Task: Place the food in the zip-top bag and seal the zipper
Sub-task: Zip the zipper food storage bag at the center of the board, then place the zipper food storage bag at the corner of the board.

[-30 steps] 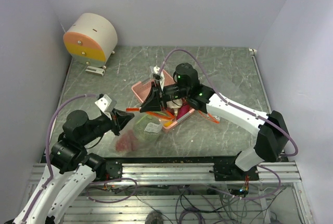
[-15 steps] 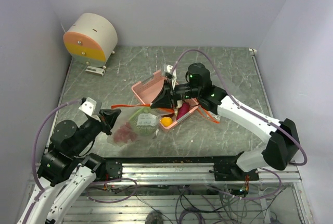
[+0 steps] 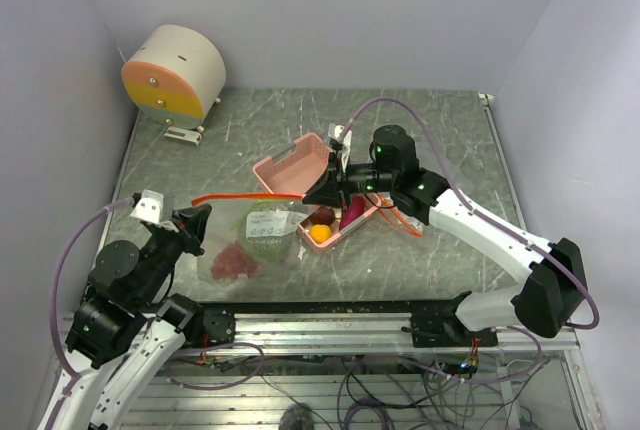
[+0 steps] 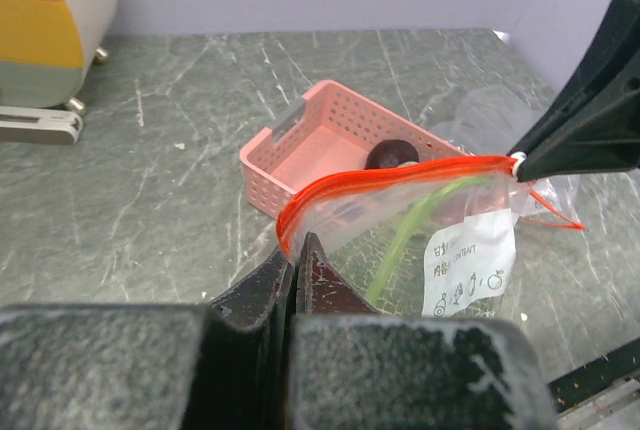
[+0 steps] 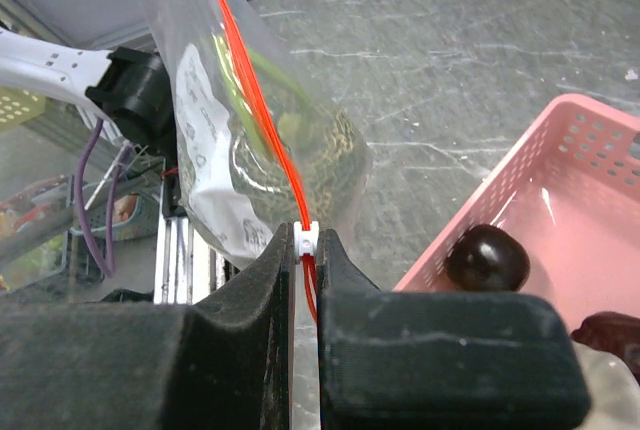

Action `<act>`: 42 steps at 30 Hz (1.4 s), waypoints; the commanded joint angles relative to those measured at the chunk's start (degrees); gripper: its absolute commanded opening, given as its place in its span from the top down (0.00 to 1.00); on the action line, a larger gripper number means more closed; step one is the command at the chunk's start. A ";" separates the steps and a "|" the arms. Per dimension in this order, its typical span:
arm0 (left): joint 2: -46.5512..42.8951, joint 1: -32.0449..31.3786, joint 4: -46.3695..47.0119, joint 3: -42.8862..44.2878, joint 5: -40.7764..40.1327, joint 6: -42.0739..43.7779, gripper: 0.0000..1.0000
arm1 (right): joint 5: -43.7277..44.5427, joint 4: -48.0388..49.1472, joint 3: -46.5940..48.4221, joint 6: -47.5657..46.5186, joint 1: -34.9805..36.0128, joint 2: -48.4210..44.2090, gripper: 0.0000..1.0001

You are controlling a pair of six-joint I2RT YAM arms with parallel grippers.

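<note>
The clear zip-top bag (image 3: 255,240) hangs stretched between both grippers, with a green piece (image 3: 265,222) and red grapes (image 3: 232,260) inside. Its orange-red zipper (image 3: 250,195) runs taut from left to right. My left gripper (image 3: 197,212) is shut on the bag's left corner (image 4: 290,235). At the strip's other end my right gripper (image 3: 315,193) is shut on the white slider (image 5: 308,238). Behind the bag, the pink basket (image 3: 285,165) holds a dark round fruit, an orange fruit (image 3: 320,234) and a magenta piece (image 3: 352,215).
A round white, orange and yellow device (image 3: 175,72) stands at the back left. An orange strip (image 3: 405,222) lies just right of the basket. The metal rail (image 3: 330,325) marks the table's near edge.
The grippers have drawn apart: the left arm pulled back to the left with the bag's corner, and the right gripper slid right along the zipper, uncovering the basket's contents.
</note>
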 commanded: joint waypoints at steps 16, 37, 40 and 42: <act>0.54 0.37 7.45 1.81 -17.53 -4.24 0.93 | 26.46 -0.30 4.77 11.75 -1.99 -0.26 0.12; 12.99 0.37 12.37 4.14 -29.08 -7.74 0.01 | 69.94 -36.48 4.16 27.90 -12.01 1.30 0.00; 14.18 0.37 13.49 5.44 -22.17 -7.33 0.00 | 70.97 -42.02 4.36 29.43 -12.03 2.29 0.00; 15.02 0.37 14.48 5.27 -17.79 -7.33 0.00 | 72.99 -43.92 3.21 30.25 -11.98 2.26 0.00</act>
